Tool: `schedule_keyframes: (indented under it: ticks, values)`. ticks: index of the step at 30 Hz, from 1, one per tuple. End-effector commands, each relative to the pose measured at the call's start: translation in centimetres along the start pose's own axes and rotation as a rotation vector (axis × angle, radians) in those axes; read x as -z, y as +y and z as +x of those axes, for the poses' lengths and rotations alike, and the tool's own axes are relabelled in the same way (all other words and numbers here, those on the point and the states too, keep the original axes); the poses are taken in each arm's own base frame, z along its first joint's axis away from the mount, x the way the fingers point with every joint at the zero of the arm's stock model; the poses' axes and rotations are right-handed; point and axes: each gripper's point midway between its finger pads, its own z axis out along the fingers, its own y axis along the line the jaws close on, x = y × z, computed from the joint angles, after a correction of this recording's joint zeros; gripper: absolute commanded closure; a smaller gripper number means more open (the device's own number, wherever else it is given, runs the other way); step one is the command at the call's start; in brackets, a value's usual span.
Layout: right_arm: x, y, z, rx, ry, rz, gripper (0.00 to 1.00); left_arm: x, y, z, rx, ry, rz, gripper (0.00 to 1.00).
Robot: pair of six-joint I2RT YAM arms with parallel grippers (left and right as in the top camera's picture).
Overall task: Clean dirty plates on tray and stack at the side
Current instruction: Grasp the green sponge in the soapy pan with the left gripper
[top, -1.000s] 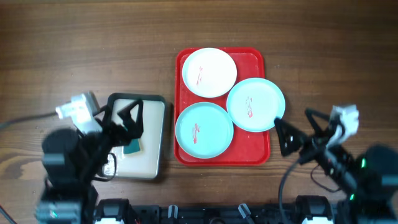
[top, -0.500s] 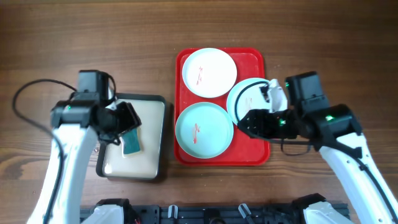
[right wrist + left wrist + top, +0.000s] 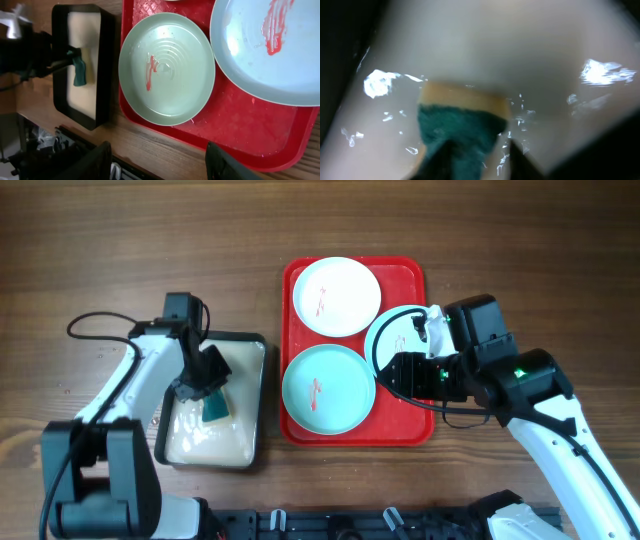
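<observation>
Dark wood table (image 3: 120,240); red tray (image 3: 405,278) holds 3 plates (image 3: 336,296)

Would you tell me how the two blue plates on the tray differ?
The left blue plate lies fully in view at the tray's near left; the right blue plate sits farther back, partly hidden under the right gripper. The left plate bears a short thin red streak; the right plate's smear is larger. Both are round, shallow and dirty.

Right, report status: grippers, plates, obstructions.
Left gripper at sponge in pan, grip unclear. Right gripper partly open over tray. Three plates on tray, smeared, none stacked. Nothing blocking.
</observation>
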Motion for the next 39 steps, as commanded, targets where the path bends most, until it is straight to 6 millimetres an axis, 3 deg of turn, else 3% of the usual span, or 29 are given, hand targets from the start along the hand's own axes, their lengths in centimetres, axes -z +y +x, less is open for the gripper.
schedule_keyframes:
  ticks: [1, 5, 8, 11, 13, 16, 17, 18, 19, 21, 23, 26, 30, 33, 37, 39]
  values:
    - [-0.3, -0.4, 0.1, -0.014, 0.004, 0.017, 0.40, 3.0, -1.2, -0.3, -0.031, -0.042, 0.070, 0.41]
    - [-0.3, -0.3, -0.1, -0.011, -0.004, 0.013, 0.39, 1.3, 1.3, 3.5, -0.015, 0.095, -0.015, 0.45]
    - [-0.3, -0.2, -0.5, -0.029, -0.020, 0.010, 0.39, -2.6, 2.9, 5.7, 0.068, 0.113, -0.032, 0.67]
    - [-0.3, -0.1, -0.6, -0.027, -0.023, 0.008, 0.39, -3.4, 2.2, 5.2, 0.093, 0.084, 0.018, 0.96]
    - [-0.3, -0.1, -0.5, -0.028, -0.023, 0.008, 0.39, -3.0, 1.5, 4.5, 0.087, 0.065, 0.042, 0.96]
    - [-0.3, -0.1, -0.6, -0.027, -0.025, 0.008, 0.39, 0.1, -0.5, 2.1, -0.018, 0.026, 0.085, 0.96]
    - [-0.3, -0.1, -0.6, -0.027, -0.024, 0.007, 0.39, 1.1, -0.8, 1.7, -0.030, 0.026, 0.083, 0.90]
    - [-0.3, -0.1, -0.5, -0.028, -0.023, 0.008, 0.39, 2.2, -1.0, 1.5, -0.050, 0.029, 0.079, 0.73]
    - [-0.3, -0.1, -0.5, -0.028, -0.022, 0.009, 0.39, 2.4, -0.9, 1.5, -0.055, 0.030, 0.076, 0.64]
    - [-0.3, -0.2, -0.4, -0.030, -0.017, 0.011, 0.38, 2.3, -0.6, 1.4, -0.053, 0.025, 0.057, 0.55]
    - [-0.3, -0.4, -0.2, -0.034, -0.009, 0.020, 0.35, 2.2, 0.4, 0.8, -0.050, -0.011, -0.002, 0.53]
    - [-0.6, -1.5, 0.4, -0.051, 0.017, 0.071, 0.35, 0.9, 0.8, 0.3, -0.042, -0.046, -0.017, 0.57]
    - [-2.2, -3.6, 2.3, -0.089, 0.095, 0.134, 0.36, -1.7, -0.8, 1.7, -0.054, -0.006, 0.116, 0.68]
    - [-3.2, -3.4, 3.2, -0.025, 0.138, 0.083, 0.39, -1.7, -1.1, 1.7, -0.061, -0.003, 0.129, 0.70]
    - [-3.3, -3.4, 3.2, -0.018, 0.136, 0.082, 0.39, -2.4, -0.2, 1.1, -0.089, -0.056, 0.039, 0.96]
    - [-3.5, -3.7, 3.4, 0.000, 0.140, 0.082, 0.39, -2.9, -0.4, 1.6, -0.120, -0.052, 0.008, 0.96]
